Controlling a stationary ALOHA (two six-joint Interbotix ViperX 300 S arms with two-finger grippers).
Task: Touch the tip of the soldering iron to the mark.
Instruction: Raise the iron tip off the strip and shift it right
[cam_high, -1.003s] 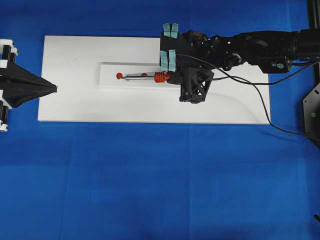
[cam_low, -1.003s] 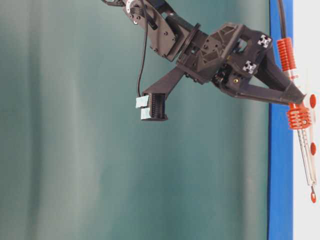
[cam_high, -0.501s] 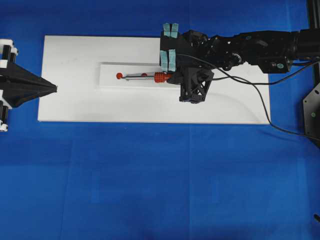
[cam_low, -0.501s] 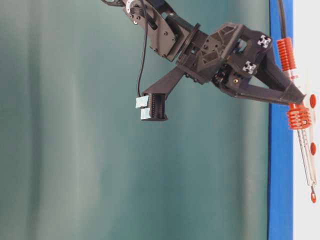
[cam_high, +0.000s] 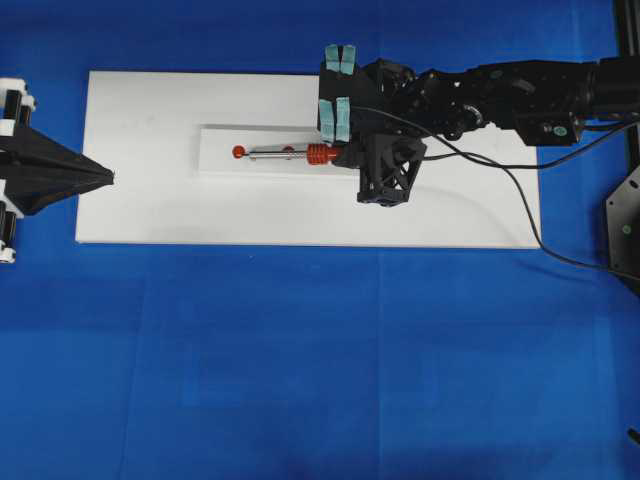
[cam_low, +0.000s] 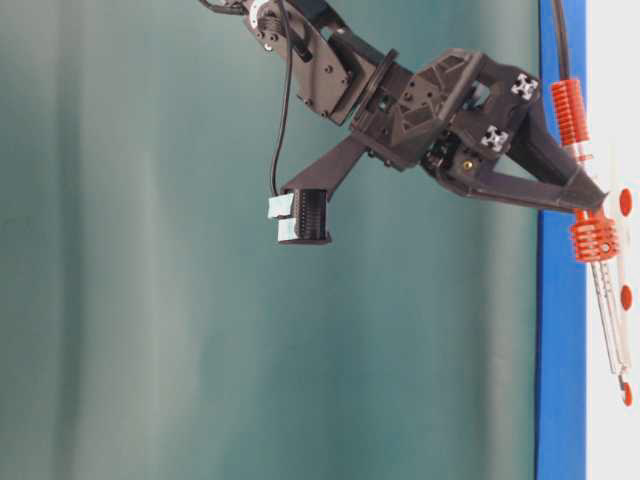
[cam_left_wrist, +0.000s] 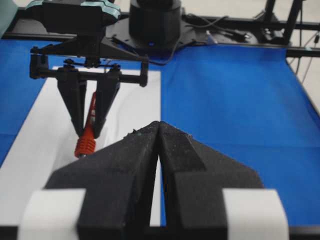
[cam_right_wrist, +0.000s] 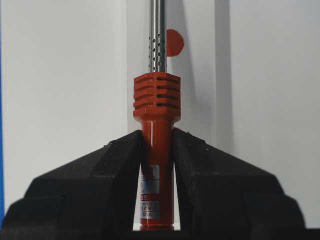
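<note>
The left hand (cam_high: 100, 176) is clenched, empty, parked at the left edge of the white board (cam_high: 150, 210). On the board's raised strip (cam_high: 215, 165) lies a red dot, the mark (cam_high: 239, 152); the iron (cam_high: 290, 153) points at it, tip at or just short of it; contact cannot be confirmed. The right hand (cam_right_wrist: 157, 150) grips the iron's smooth red handle behind the ribbed collar. The shaft is perforated bright metal. Judgement: nearly complete; only confirming touch remains. The worktop (cam_high: 300, 350) is blue cloth.
</note>
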